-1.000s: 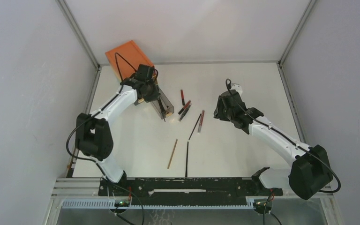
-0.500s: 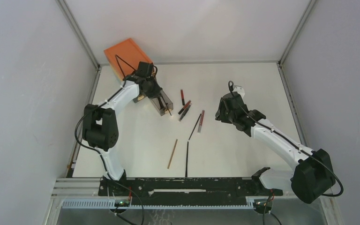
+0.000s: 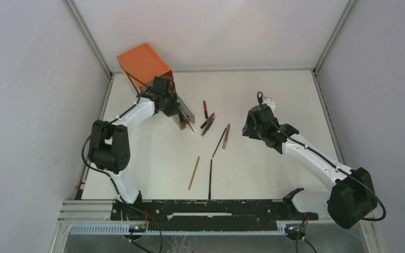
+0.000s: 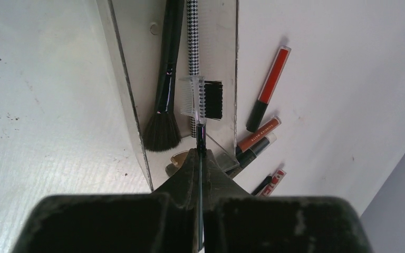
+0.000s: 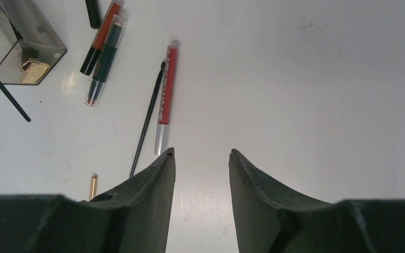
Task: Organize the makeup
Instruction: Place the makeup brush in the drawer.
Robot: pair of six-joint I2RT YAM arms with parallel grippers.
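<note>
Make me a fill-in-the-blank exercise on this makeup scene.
The left gripper pinches the brow comb by its thin black ___.
The right gripper is open and holds ___.
The box at the far left is ___ in colour.
The fluffy brush lies ___ the clear drawer.
Missing words: handle, nothing, orange, inside.

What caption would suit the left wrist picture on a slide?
Left gripper pinches a brow comb-brush above a clear tray holding a fluffy black brush.
</note>
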